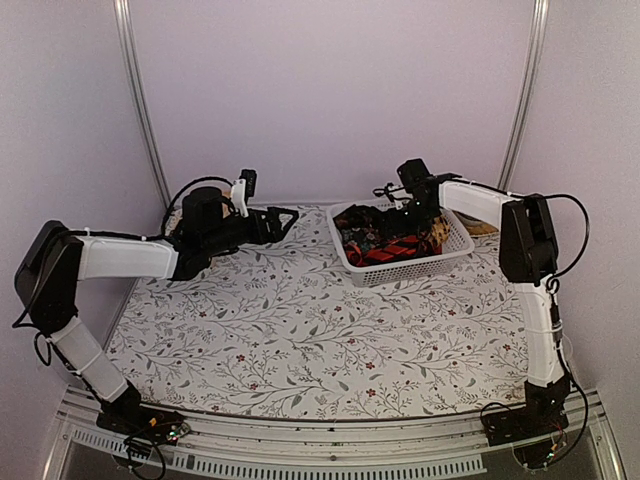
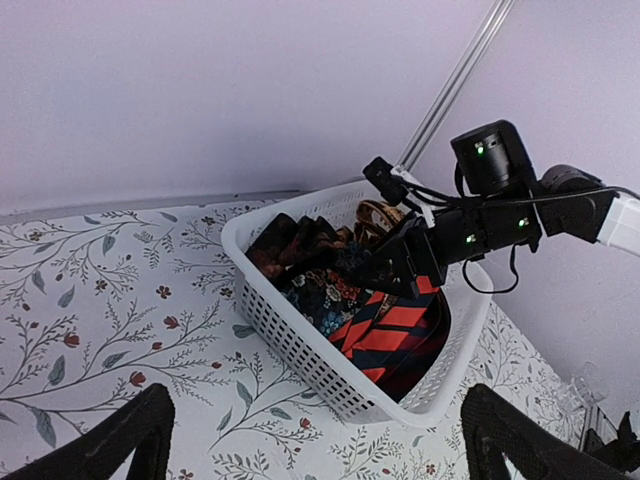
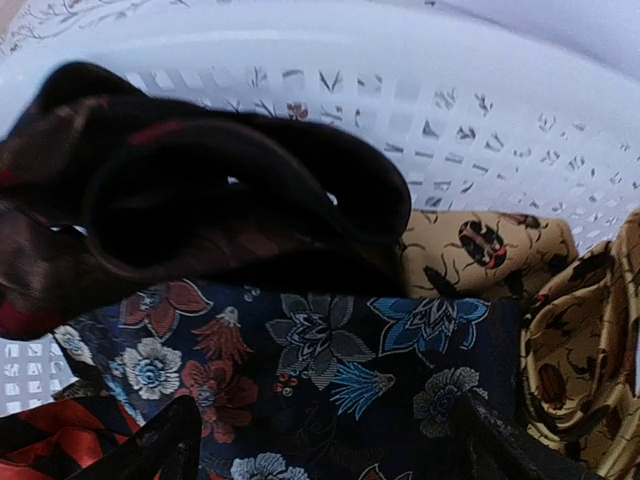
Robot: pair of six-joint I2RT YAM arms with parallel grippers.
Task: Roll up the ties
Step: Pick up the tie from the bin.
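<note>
Looking down from the top camera, I see the ties [image 1: 372, 240] heaped inside the white basket [image 1: 415, 270]. From up there they are only a dark tangle with a flash of red. The left gripper [image 1: 285, 218] hangs to the left of the basket, above the leaf-printed cloth [image 1: 300, 330] and apart from the rim. Its fingers are spread wide with nothing between them. The left wrist camera confirms that: both fingertips sit at the bottom corners of its picture, with bare cloth and the basket's near wall between them.

That same side view gives me what the overhead view hides. The right gripper [image 2: 365, 265] is dipped below the basket's rim and reaches across the heap, beyond a red-and-black striped tie [image 2: 395, 325] that lies against the near wall.

The right wrist camera best lets me tell the fabrics apart. A dark maroon tie [image 3: 200, 190] is bunched up high against the basket's far wall. A navy flowered tie [image 3: 320, 370] is spread beneath it, in the middle of the basket. A yellow tie [image 3: 480, 245] printed with beetles lies beside that, next to the mesh. The right gripper's fingers [image 3: 160, 445] stand well apart over the flowered tie, unclenched and pinching nothing. Whether their tips touch the fabric I cannot tell. I see no tie tightly rolled in any view.
</note>
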